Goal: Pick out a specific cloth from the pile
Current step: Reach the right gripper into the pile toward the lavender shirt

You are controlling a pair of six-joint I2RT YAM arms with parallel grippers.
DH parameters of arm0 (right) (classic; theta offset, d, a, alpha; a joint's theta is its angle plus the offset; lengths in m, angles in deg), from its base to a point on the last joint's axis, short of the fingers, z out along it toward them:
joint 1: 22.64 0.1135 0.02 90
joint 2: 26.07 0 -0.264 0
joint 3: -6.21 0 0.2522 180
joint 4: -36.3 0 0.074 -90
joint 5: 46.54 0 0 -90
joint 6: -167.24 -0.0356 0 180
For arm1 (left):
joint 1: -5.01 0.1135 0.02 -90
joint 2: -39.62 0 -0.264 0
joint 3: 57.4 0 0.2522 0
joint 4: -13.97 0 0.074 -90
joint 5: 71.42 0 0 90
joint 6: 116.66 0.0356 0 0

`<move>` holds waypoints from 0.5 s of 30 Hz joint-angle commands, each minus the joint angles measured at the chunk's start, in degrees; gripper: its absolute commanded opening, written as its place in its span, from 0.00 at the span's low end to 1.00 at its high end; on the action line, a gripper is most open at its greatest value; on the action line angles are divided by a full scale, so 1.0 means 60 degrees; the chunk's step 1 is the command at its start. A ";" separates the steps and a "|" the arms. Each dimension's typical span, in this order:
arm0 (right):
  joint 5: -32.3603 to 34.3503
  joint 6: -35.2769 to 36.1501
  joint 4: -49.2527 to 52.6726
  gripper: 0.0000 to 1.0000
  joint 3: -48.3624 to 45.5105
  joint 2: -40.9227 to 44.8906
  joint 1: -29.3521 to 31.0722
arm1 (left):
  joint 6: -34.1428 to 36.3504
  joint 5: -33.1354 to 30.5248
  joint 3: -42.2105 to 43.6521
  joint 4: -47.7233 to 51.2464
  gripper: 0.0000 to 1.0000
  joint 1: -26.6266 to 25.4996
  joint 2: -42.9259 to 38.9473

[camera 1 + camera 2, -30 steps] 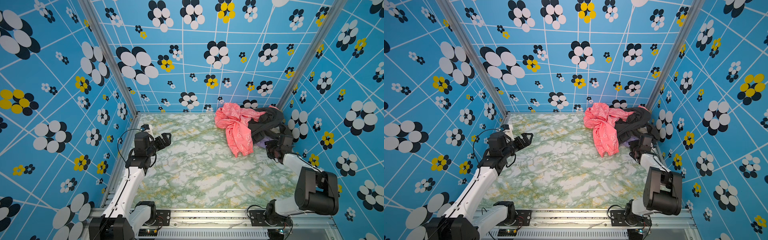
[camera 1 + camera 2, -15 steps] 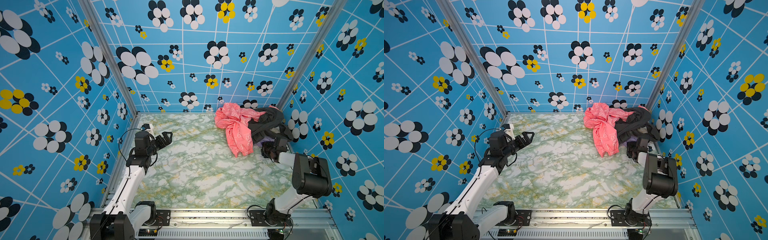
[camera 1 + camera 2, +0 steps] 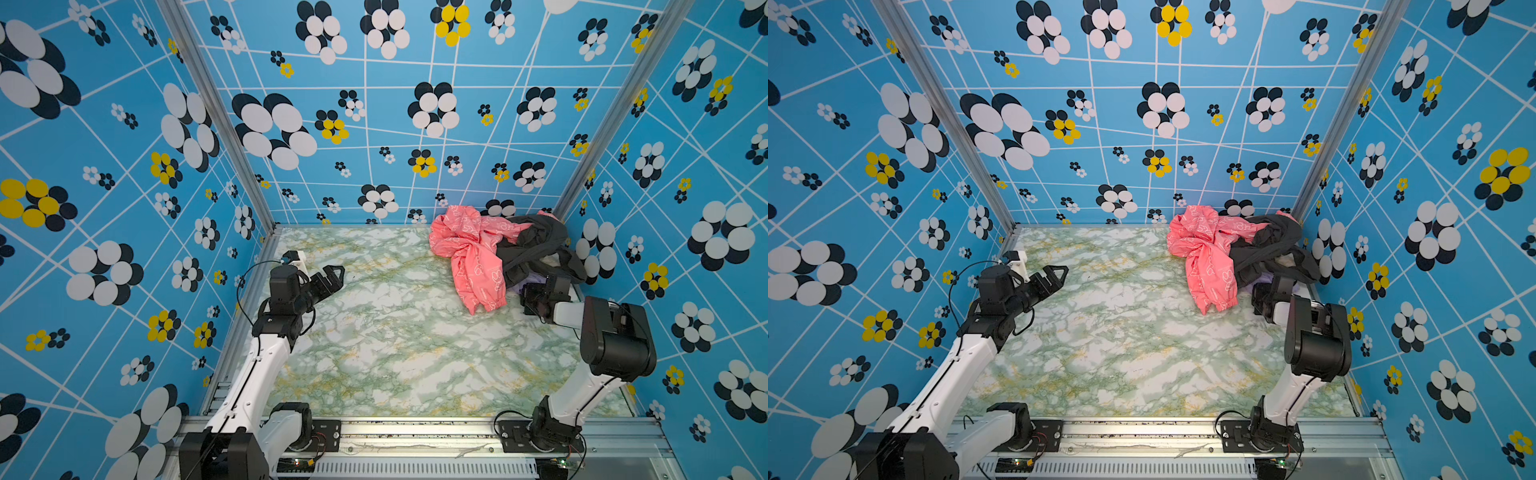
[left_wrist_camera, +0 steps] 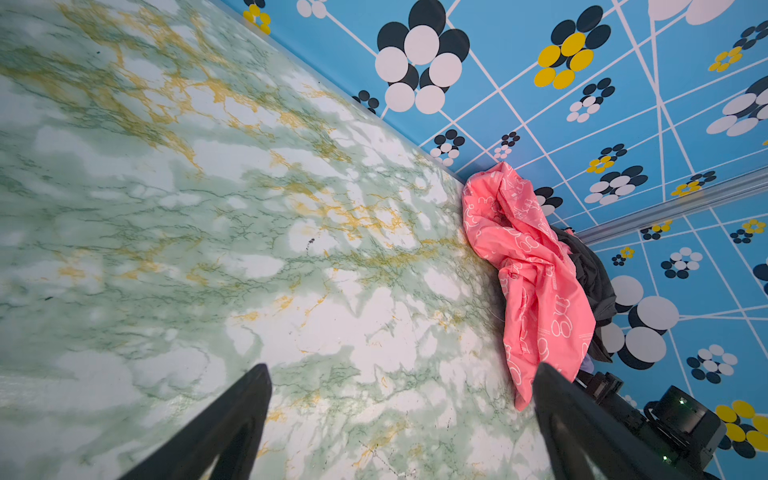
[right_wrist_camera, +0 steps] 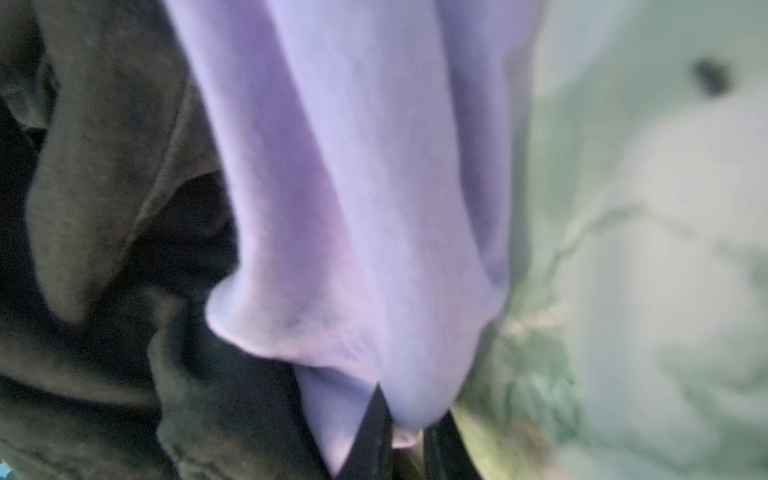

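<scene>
A robot lab test booth: blue flower-print walls [image 3: 374, 124] on aluminium posts [image 3: 217, 120] box in a marble-look worktop [image 3: 395, 353], with two robot arms [image 3: 257, 374] bolted to a near-edge metal rail [image 3: 415, 430].

cloth [image 3: 516, 288] mostly buried under black trousers [image 3: 536, 249] in both top views, only a lavender sliver shows. right wrist view is blurred throughout: right gripper [image 5: 409, 415] jaws cut off by frame edge, tabletop [image 5: 665, 249] smeared

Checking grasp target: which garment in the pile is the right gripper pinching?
The plain lavender-purple soft cloth, clamped in the right gripper; not the coral-pink printed garment or the black trousers.
</scene>
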 commanded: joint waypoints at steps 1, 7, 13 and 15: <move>-0.0129 -0.0098 -0.0341 0.06 0.0197 -0.0195 -0.0051 | -0.0083 -0.0065 -0.0270 -0.0137 0.99 -0.0061 0.0194; 0.0130 0.0023 -0.0484 0.00 -0.0045 0.0435 -0.0053 | -0.0057 -0.0133 -0.0480 -0.0211 0.99 -0.0079 0.0379; 0.0390 0.0355 -0.0128 0.00 -0.0035 0.1419 -0.0051 | -0.0106 -0.0226 -0.0566 -0.0288 0.99 -0.0099 0.0464; 0.0391 0.0588 -0.0033 0.00 0.0071 0.1739 -0.0054 | -0.0120 -0.0241 -0.0599 -0.0303 0.99 -0.0113 0.0545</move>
